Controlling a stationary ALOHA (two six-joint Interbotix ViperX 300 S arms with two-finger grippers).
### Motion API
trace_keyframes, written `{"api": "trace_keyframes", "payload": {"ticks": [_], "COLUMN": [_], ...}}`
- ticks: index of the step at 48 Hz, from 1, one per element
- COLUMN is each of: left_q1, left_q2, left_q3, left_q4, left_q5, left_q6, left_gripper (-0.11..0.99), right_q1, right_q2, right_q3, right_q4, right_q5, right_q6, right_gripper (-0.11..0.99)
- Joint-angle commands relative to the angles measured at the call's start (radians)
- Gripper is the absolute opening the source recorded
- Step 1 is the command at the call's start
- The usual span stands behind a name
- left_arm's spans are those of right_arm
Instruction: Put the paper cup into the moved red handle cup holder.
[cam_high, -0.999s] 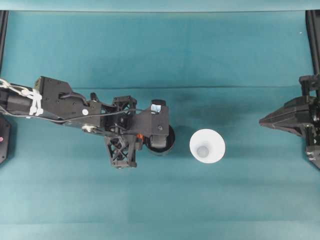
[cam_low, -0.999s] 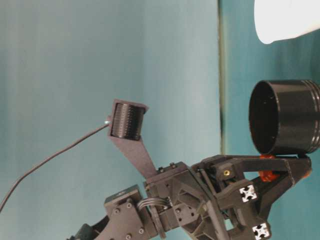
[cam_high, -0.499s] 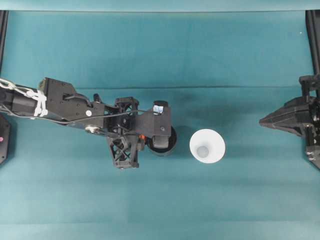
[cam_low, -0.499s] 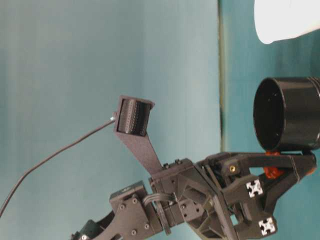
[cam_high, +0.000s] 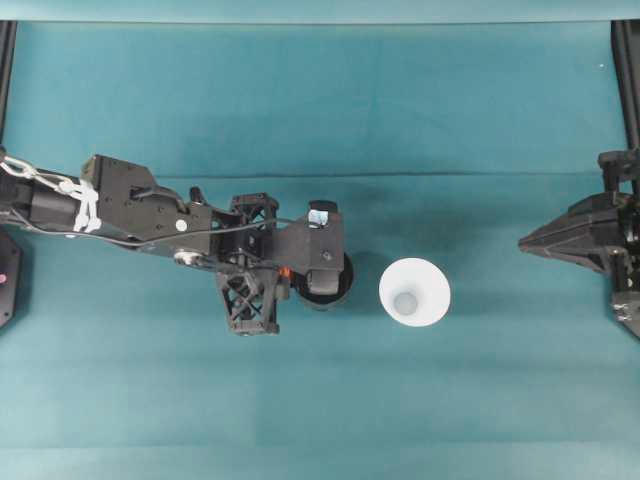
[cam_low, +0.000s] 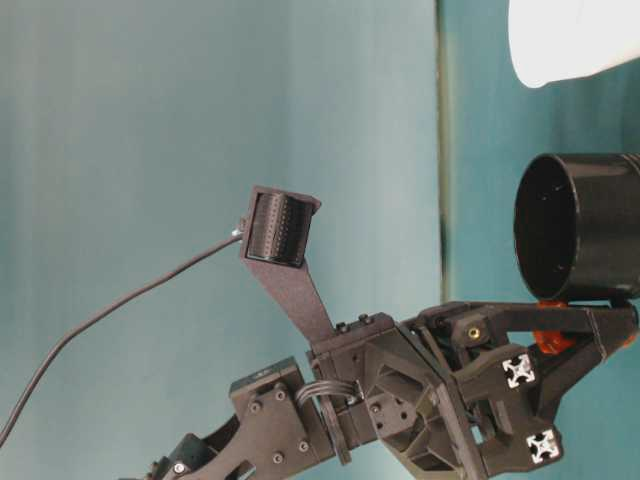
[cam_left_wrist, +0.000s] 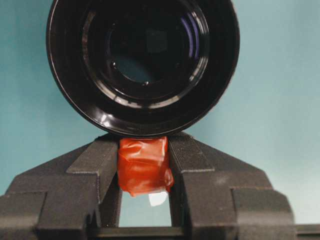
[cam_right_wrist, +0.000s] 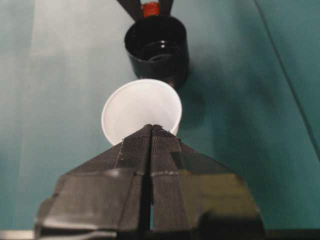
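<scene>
From my right claw (cam_right_wrist: 151, 131), its tips pressed together and holding nothing, the paper cup (cam_right_wrist: 141, 111) stands upright straight ahead, mouth up. Just beyond it, along the same line, sits the red handle cup holder (cam_right_wrist: 157, 49), hollow open upward. My left claw (cam_left_wrist: 144, 165) is clamped on its red tab at the far side. I judge my right arm the free one; open counter (cam_high: 320, 400) lies all around the cup

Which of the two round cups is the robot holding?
The black holder. The left gripper pinches its orange-red handle. The white paper cup stands free beside it, and the right gripper is shut on nothing.
</scene>
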Motion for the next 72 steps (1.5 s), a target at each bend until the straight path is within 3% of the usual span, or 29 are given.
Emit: {"api": "trace_keyframes", "payload": {"ticks": [1,40,46,48,55,59,72], "left_q1": [-0.002,0.000,-0.003,-0.003,-0.003,-0.003,-0.003], "left_q2": [-0.005,-0.006,-0.009,-0.008,-0.009,-0.009,-0.012], "left_q3": [-0.014,-0.015,-0.015,-0.015,-0.017,-0.017,-0.015], "left_q4": [0.002,0.002,0.002,0.003,0.002,0.002,0.002], "left_q5": [-0.008,-0.009,-0.009,-0.009,-0.009,-0.009,-0.006], "left_q6": [0.002,0.005,0.020,0.025,0.035,0.037,0.037], "left_gripper": [0.26,0.26,0.27,0.33,0.77,0.94,0.93], "right_q1": [-0.002,-0.002,-0.002,-0.002,-0.002,-0.002,-0.003], "right_q2": [0.006,0.006,0.006,0.006,0.006,0.006,0.006], "right_q3": [-0.009,-0.009,-0.008,-0.009,-0.009,-0.009,-0.009], "right_q4": [-0.002,-0.002,-0.002,-0.002,0.000,0.000,0.000], "right_q5": [-0.005,-0.005,-0.005,-0.005,-0.005,-0.005,-0.005], "right_q6": [0.008,0.011,0.011,0.011,0.011,0.011,0.009], "right_gripper": [-0.10,-0.10,-0.10,-0.10,-0.10,-0.10,-0.10]}}
